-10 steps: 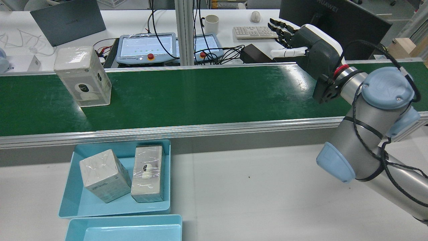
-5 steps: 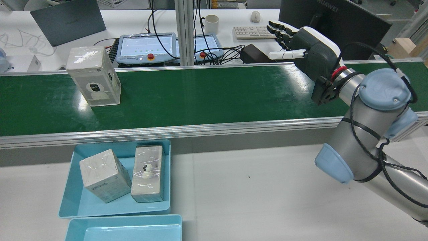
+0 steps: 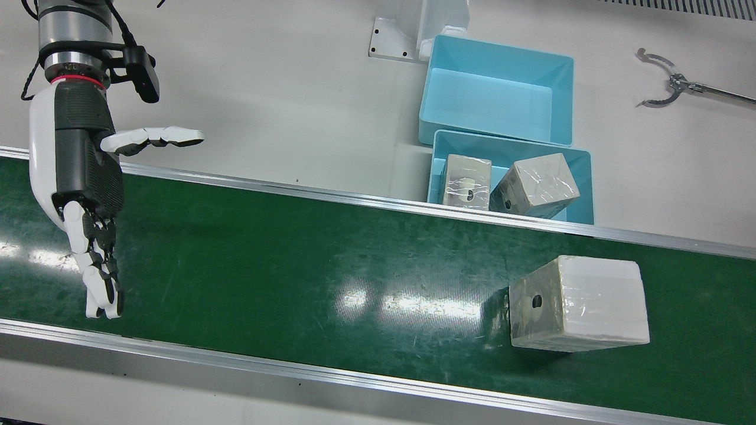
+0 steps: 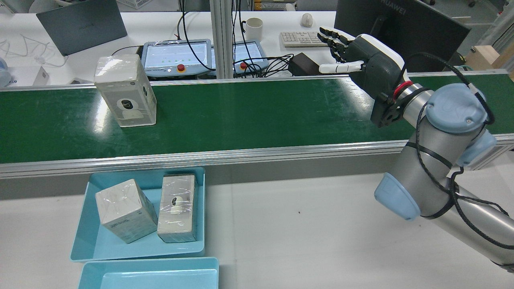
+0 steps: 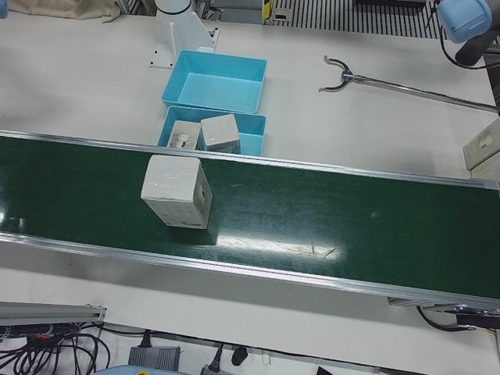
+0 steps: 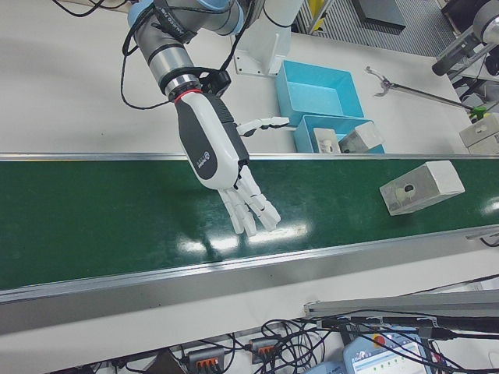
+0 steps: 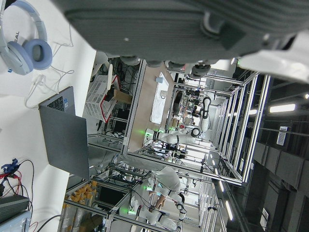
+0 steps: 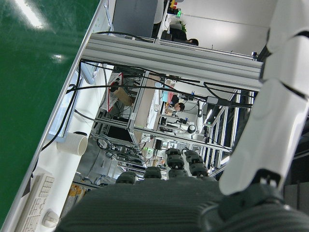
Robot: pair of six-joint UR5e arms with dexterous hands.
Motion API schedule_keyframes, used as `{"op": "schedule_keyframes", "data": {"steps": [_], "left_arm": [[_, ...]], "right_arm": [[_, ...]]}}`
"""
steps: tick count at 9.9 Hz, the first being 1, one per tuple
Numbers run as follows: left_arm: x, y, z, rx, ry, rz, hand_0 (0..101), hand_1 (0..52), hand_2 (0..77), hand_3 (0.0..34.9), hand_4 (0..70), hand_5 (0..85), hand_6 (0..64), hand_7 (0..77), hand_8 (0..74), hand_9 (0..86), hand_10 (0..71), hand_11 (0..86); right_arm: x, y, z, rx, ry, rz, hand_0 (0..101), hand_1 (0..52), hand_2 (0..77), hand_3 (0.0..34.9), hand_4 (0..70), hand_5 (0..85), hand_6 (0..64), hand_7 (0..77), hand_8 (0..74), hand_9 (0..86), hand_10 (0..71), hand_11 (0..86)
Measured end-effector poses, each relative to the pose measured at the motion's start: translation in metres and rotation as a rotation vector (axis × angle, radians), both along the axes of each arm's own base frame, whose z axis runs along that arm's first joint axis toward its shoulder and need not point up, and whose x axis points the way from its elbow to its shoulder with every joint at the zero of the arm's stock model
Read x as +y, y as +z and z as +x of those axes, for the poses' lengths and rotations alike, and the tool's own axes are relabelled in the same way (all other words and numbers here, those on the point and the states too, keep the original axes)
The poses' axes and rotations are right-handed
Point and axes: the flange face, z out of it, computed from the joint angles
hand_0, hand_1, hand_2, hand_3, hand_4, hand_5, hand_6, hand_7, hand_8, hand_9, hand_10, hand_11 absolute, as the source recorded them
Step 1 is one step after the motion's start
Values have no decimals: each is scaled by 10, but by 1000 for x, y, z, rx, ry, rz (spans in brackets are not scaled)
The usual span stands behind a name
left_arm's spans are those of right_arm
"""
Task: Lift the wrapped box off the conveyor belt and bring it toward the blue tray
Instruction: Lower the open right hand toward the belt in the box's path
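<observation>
A wrapped box (image 4: 126,90) stands upright on the green conveyor belt (image 4: 249,112), left of centre in the rear view; it also shows in the front view (image 3: 579,313) and in both side-front views (image 5: 178,191) (image 6: 421,187). My right hand (image 4: 357,60) hovers open over the belt's right part, fingers spread and nothing in it (image 3: 77,177) (image 6: 218,156), far from the box. The blue tray (image 4: 80,224) lies below the belt's near rail and holds two wrapped boxes (image 4: 176,206). My left hand (image 7: 193,29) shows only as a dark palm edge, holding nothing.
A second, empty blue tray (image 4: 148,273) sits beside the first. A metal grabber tool (image 3: 667,88) lies on the white table. Aluminium rails (image 4: 241,154) border the belt. Beyond the belt are two teach pendants (image 4: 176,56), cables and a mug (image 4: 253,29).
The wrapped box has travelled rightward along the belt in the rear view. My right hand has shifted slightly left, staying open.
</observation>
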Motion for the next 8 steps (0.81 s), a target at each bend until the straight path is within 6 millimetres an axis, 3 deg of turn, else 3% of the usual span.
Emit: {"op": "schedule_keyframes", "data": {"steps": [1, 8], "left_arm": [[0, 0, 0, 0, 0, 0, 0, 0, 5, 0, 0, 11, 0, 5, 0, 0, 0, 0], [0, 0, 0, 0, 0, 0, 0, 0, 5, 0, 0, 11, 0, 0, 0, 0, 0, 0]], "right_arm": [[-1, 0, -1, 1, 0, -2, 410, 98, 125, 32, 0, 87, 0, 0, 5, 11, 0, 11], [-3, 0, -5, 3, -2, -5, 408, 98, 120, 29, 0, 87, 0, 5, 5, 11, 0, 11]]}}
